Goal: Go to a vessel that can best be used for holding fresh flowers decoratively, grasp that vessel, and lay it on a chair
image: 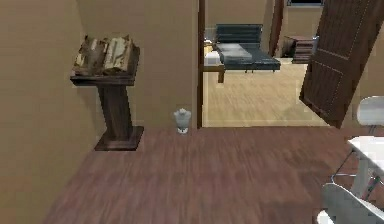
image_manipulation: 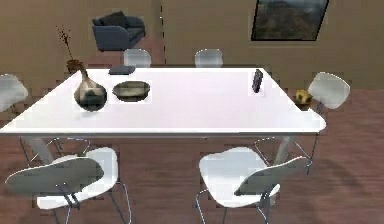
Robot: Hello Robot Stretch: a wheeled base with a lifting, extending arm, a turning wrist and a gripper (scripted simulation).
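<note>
Presently on record, item by item.

Item 1, vase (image_manipulation: 90, 92): dark, round-bellied, narrow-necked. Standing upright on the white surface (image_manipulation: 200, 115), left of centre in the arm side view, near the surface's left end. Long axis vertical. Judged the best match for the flower vessel.

Item 2, bowl (image_manipulation: 131, 90): shallow, greenish, just beside the vase on its right.

Item 3, small dark flat thing (image_manipulation: 122, 71): higher in the frame, beyond vase and bowl.

Item 4, dark upright thing (image_manipulation: 258, 80): right of centre on the same surface. Small yellowish thing (image_manipulation: 302, 97) near the right end.

Item 5, seating: near-left chair (image_manipulation: 62, 178) and near-right chair (image_manipulation: 248, 172), both white, along the lower edge of the frame. Blue armchair (image_manipulation: 118, 32) at upper left, well apart.

Item 6, forward view: wooden lectern (image: 106, 57) bearing an open book, at left. Small pale vessel (image: 182, 120) on the floor beside the doorway, too small to name.

Jaws: state cannot be told.

Bearing for the coming move: vase well left of the frame's bottom-middle and higher up. Grasp judged not yet begun, with a shift toward the frame's left probably needed first. Near-left chair, almost straight below the vase in the frame, judged the handiest place for laying it down.
</note>
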